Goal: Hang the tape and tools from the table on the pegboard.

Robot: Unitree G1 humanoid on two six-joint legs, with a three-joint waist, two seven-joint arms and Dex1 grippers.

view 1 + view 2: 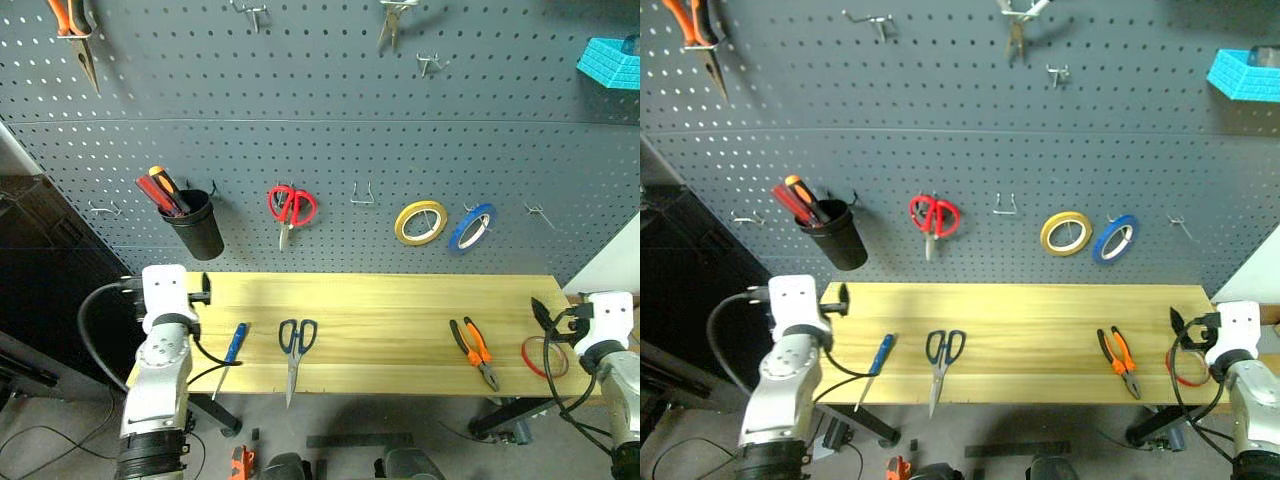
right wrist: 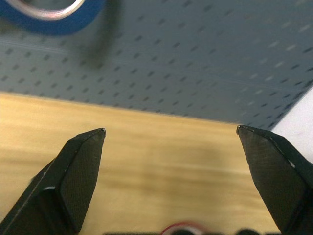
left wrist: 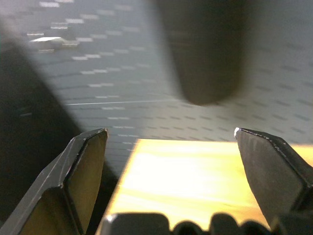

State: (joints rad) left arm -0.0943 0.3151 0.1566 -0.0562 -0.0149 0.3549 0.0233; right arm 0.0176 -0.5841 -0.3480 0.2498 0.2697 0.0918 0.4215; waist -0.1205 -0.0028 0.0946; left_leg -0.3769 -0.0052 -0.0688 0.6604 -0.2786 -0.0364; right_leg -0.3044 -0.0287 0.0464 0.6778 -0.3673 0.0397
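Just beneath the wide-open, empty right tool (image 2: 171,134) lies the red tape (image 1: 545,356) on the table (image 1: 400,310).

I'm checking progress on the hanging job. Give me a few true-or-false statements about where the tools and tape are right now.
1. The red tape lies on the table. True.
2. The black-handled scissors hang on the pegboard. False: they lie on the table; the red-handled scissors hang there.
3. The pliers lie between the black-handled scissors and the red tape. True.
4. The left gripper holds the blue-handled screwdriver. False: its fingers are open and empty.
5. The right gripper is shut. False: it is open.
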